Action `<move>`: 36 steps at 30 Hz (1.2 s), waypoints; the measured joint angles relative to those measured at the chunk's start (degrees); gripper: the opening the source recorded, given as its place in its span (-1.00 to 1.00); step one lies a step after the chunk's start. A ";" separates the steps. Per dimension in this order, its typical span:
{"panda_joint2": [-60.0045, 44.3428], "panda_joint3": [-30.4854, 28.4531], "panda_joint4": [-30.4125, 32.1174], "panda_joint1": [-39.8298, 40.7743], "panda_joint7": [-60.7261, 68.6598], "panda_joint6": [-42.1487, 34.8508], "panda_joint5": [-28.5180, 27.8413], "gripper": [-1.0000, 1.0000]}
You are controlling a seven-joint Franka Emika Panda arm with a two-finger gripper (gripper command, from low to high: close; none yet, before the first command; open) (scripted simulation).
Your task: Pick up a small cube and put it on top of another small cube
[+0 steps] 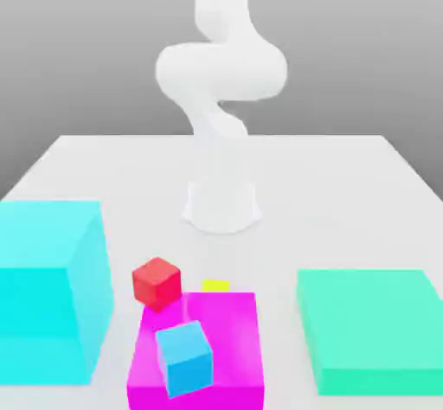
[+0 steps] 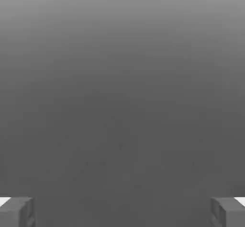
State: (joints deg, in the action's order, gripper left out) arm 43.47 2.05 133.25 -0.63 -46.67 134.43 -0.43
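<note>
The small red cube [image 1: 157, 281] sits on the white table [image 1: 346, 192], just behind the left back corner of a large magenta block [image 1: 234, 348]. The small yellow cube [image 1: 215, 285] lies right behind that block's back edge, so I see just its top. It is a short way to the exterior view's right of the red cube. My gripper [image 2: 122, 211] is open, its two grey fingertips [image 2: 16, 211] standing far apart with nothing between them. Beyond them the hand view has plain grey background. The white arm [image 1: 221, 71] rises from its base behind the cubes.
A small light-blue cube [image 1: 184, 358] rests on top of the magenta block. A tall cyan block [image 1: 48, 287] stands at the exterior view's left, and a low green block [image 1: 372, 326] lies at its right. The arm's base [image 1: 221, 205] stands mid-table.
</note>
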 joint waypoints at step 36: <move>-56.90 -2.08 36.57 2.70 -2.47 48.86 -0.06 -1.00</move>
State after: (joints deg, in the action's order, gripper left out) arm -13.43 -0.03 169.82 2.07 -49.14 183.29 -0.49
